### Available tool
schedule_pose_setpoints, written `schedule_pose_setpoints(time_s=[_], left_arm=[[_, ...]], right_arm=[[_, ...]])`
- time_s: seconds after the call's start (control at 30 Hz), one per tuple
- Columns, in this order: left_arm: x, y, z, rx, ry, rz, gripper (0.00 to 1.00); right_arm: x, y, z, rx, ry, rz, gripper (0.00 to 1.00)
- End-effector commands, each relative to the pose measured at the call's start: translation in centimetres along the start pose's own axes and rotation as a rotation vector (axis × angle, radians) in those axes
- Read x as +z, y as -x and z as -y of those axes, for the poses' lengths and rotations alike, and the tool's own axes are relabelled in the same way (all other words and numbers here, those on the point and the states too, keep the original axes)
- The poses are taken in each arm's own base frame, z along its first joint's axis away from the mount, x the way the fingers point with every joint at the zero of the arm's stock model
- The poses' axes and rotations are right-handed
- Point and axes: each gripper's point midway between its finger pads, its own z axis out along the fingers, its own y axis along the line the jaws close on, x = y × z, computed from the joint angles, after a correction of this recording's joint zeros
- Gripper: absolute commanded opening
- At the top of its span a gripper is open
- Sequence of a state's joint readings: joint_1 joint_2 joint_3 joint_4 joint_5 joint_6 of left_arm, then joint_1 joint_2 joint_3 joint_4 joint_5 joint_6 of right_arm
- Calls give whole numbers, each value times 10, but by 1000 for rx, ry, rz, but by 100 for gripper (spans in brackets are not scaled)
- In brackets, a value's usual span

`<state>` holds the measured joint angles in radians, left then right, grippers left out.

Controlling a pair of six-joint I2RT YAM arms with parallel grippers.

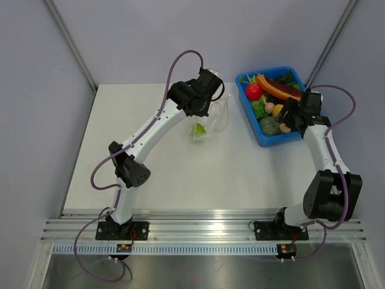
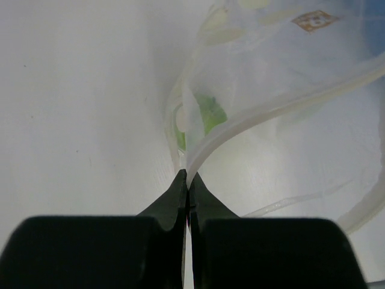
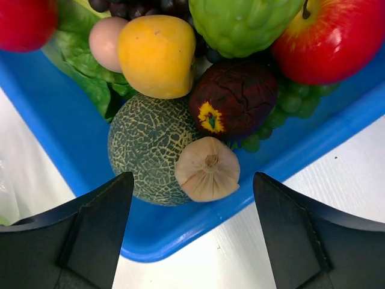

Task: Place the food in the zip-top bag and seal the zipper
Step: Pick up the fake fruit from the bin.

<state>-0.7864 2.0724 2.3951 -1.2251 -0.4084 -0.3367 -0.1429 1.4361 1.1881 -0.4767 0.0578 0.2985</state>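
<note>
- Clear, crinkly plastic: the zip-top bag point(image 1: 219, 117) is held up over the white table point(image 1: 180, 174) at the far middle, close to the blue tray point(image 1: 274, 139) on the right
- The left gripper point(image 2: 187, 180) is clenched on the zipper point(image 2: 271, 114), the thick pale strip at the bag's mouth; the strip curves up and away from the pinched fingertips, and the mouth gapes open
- One green food piece point(image 2: 210, 114) sits inside the bag, seen through the film
- The right gripper point(image 3: 192, 177) hangs released above the near corner of the tray, jaws spread wide and holding nothing
- Beyond its fingers lie a netted green melon point(image 3: 147, 147) and a tan garlic bulb point(image 3: 207, 168), touching each other against the tray wall
- Behind them are a yellow fruit point(image 3: 156, 54), a dark purple fruit point(image 3: 234, 96) with a yellow spot, a knobbly green fruit point(image 3: 240, 21) and a red apple point(image 3: 337, 42)
- A pale egg-shaped piece point(image 3: 105, 43) rests just beside the yellow fruit, on green leaves point(image 3: 84, 66); green grapes point(image 3: 295, 99) show under the apple
- Whether the right fingers touch the tray cannot be told
</note>
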Motion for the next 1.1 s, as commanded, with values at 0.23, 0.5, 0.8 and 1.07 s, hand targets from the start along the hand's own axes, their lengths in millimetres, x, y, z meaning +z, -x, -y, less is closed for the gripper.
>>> schedule_pose_setpoints(time_s=[0.23,0.5,0.8,1.07], left_arm=[[27,1,26,-11,2,20,0],[21,2,62,-51,-168,15,0],[10,5,94,-93,-350,5,0],[7,6,99,-108,-389,-1,0]], right_arm=[[22,-4,-4,-3,33,-28,66],[-5,11,-10,12,58,21,28],[-55,30,-28,6,159,85,27],[-90,32,-54,15,317,95,26]])
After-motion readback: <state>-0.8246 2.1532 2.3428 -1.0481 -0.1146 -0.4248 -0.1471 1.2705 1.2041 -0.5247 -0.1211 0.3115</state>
